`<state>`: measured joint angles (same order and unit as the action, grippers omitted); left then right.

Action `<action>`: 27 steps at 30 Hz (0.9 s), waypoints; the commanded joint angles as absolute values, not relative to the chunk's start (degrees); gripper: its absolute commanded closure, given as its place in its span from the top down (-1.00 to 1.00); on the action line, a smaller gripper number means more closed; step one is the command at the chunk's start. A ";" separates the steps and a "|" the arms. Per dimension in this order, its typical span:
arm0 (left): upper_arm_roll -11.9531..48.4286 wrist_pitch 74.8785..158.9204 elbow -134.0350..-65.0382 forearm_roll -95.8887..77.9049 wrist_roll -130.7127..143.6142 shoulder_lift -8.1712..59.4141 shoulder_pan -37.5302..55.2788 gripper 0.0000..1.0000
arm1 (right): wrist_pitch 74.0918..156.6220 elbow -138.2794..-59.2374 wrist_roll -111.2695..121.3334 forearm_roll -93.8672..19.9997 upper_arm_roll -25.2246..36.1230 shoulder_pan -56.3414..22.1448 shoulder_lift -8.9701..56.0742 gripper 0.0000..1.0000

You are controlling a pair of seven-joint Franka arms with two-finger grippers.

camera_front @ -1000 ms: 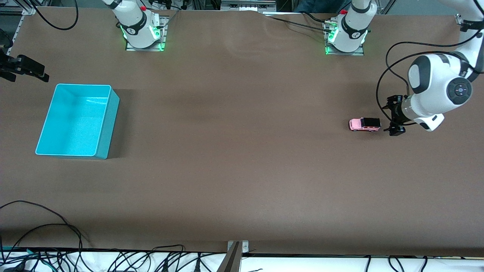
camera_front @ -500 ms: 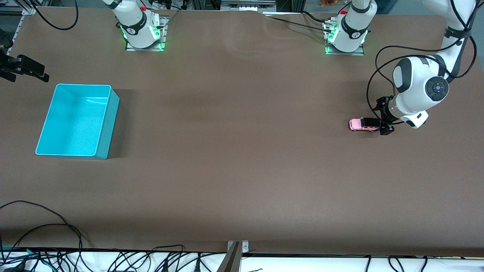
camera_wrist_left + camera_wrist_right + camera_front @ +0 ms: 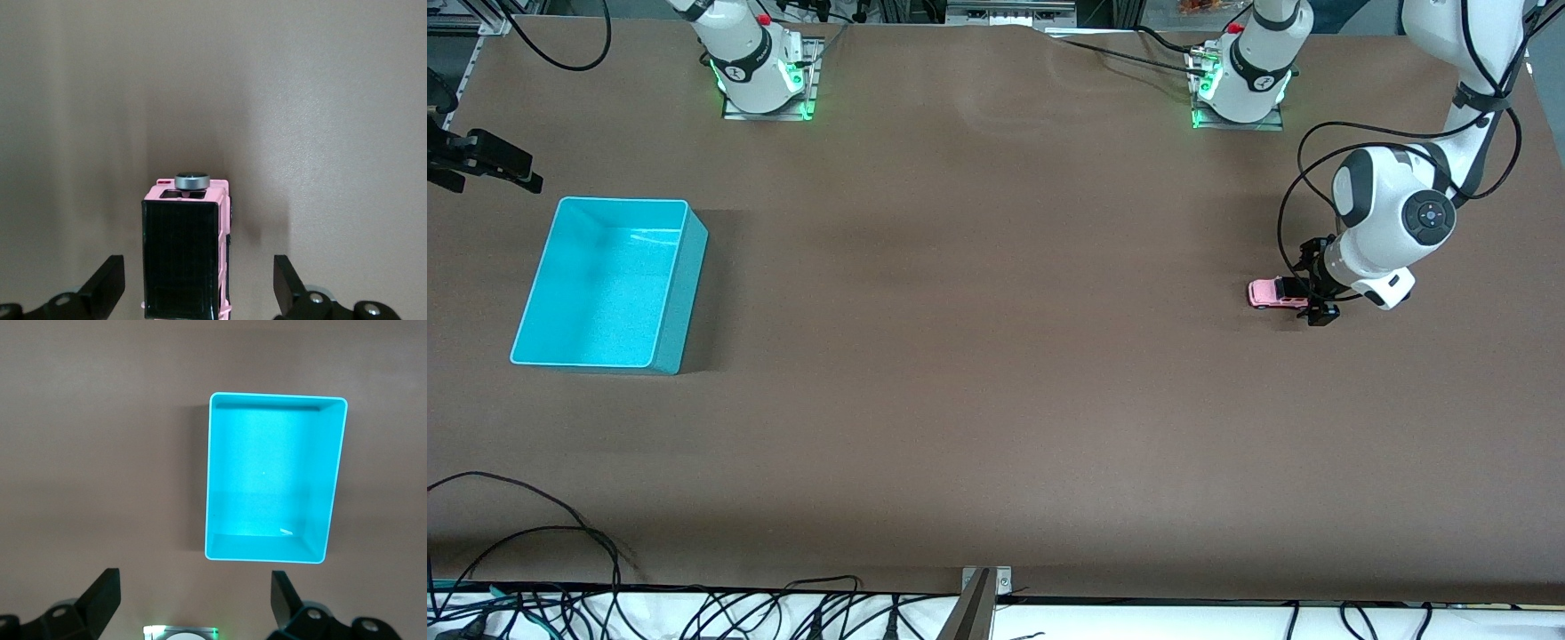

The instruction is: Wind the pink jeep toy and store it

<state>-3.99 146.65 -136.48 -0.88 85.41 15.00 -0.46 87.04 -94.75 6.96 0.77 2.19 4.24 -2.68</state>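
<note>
The pink jeep toy (image 3: 1270, 293), light pink with a black roof, stands on the brown table toward the left arm's end. My left gripper (image 3: 1312, 290) is low at the jeep's black-roofed end, open. In the left wrist view the jeep (image 3: 183, 253) sits between the left gripper's (image 3: 198, 283) two fingers, with a gap on each side and a small wheel showing at its black-roofed end. My right gripper (image 3: 494, 164) waits open in the air at the right arm's end of the table. The right wrist view shows the right gripper (image 3: 193, 600) with nothing between its fingers.
An empty turquoise bin (image 3: 685, 293) stands on the table toward the right arm's end and appears in the right wrist view too (image 3: 277, 396). Both arm bases (image 3: 765, 71) (image 3: 1240, 80) stand along the table's edge farthest from the front camera. Loose cables (image 3: 534, 533) lie at the nearest edge.
My left arm has moved toward the jeep, and its open fingers now stand on either side of the black-roofed end. The jeep, the bin and the right gripper have stayed put.
</note>
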 commanded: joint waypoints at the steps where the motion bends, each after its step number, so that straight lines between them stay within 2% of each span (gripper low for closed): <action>1: -3.52 148.27 -136.93 -0.35 86.66 15.47 -0.18 0.56 | 85.61 -92.99 7.73 0.79 2.11 4.22 -2.02 1.00; 6: -3.52 148.27 -136.93 -0.35 86.66 15.64 -0.18 0.21 | 85.61 -92.90 7.73 0.79 2.11 4.22 -2.02 1.00; 12: -3.43 148.27 -136.93 -0.35 86.66 15.73 -0.26 -0.34 | 85.61 -92.99 7.73 0.79 2.11 4.22 -2.02 1.00; 17: -3.43 148.18 -136.93 -0.35 86.66 15.82 -0.26 -0.67 | 85.61 -92.90 7.73 0.79 2.11 4.22 -2.02 1.00; 27: -0.88 147.05 -135.97 -0.18 90.61 12.92 -0.09 -0.69 | 85.61 -92.99 7.74 0.79 2.11 4.22 -2.02 1.00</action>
<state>-2.83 147.62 -136.35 -0.88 86.49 15.36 -0.46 87.04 -94.73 6.96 0.77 2.18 4.23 -2.68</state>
